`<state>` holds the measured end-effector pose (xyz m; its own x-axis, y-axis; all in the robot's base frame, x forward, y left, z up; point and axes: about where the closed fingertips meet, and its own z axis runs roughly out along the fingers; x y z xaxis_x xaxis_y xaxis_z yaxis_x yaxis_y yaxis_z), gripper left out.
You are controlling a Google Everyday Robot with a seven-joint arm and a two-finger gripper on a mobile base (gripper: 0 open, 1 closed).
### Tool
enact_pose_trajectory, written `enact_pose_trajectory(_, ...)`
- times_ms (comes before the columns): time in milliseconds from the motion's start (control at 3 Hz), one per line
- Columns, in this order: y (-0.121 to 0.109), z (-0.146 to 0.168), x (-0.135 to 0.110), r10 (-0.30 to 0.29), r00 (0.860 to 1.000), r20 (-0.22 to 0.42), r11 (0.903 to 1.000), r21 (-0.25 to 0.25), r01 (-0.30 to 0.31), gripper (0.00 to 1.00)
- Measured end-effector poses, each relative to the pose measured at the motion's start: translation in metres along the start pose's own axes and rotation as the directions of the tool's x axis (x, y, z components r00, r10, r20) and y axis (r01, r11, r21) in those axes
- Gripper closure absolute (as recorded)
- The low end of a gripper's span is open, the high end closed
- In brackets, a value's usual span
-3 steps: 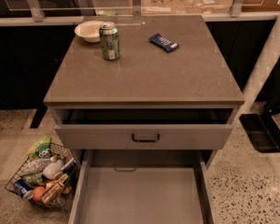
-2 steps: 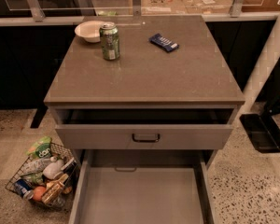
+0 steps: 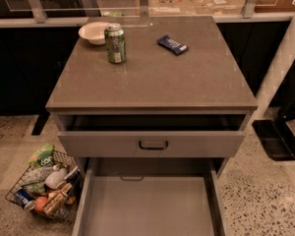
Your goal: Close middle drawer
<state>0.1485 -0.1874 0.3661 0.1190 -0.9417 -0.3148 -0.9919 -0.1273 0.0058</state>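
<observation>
Two drawers were open at the time of inspection. The gripper lay outside the camera view, so whether it was wide, narrow or holding anything cannot be told. No contact between it and any item was seen. With the gripper out of view, no place could be fixed relative to it, and places are given by the cabinet (image 3: pixel 152 85) instead.

The middle drawer (image 3: pixel 147 205) was pulled far out towards the camera below the uppermost drawer (image 3: pixel 196 144). Its plain grey inside was exposed, and its front ran past the bottom edge of the view. One small dark bar-shaped mark showed on its rear wall. What that mark was could not be told.

The uppermost drawer stood a short way out, leaving a dark gap under the cabinet top. One dark bar handle (image 3: pixel 153 145) sat at the middle of its flat grey front.

Items counted on the cabinet top:
- One pale bowl (image 3: pixel 94 32), at the far left.
- One green can (image 3: pixel 115 43), upright, just beside the bowl on its near side.
- One dark blue packet (image 3: pixel 172 44), lying flat, apart from the can to the right.

One wire basket (image 3: pixel 19 191) stood on the speckled floor (image 3: pixel 255 200) left of the cabinet. It was filled with mixed packaged goods, too jumbled to count.
</observation>
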Motion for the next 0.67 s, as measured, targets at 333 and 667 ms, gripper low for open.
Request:
enact_pose_trajectory(333,-0.027,0.010,-0.019,-0.088,0.996,0.026,0.9915,0.099,0.085,1.00)
enact_pose_trajectory(667,-0.057,0.014,-0.026,-0.150,0.988,0.019,0.9759,0.163,0.145,1.00)
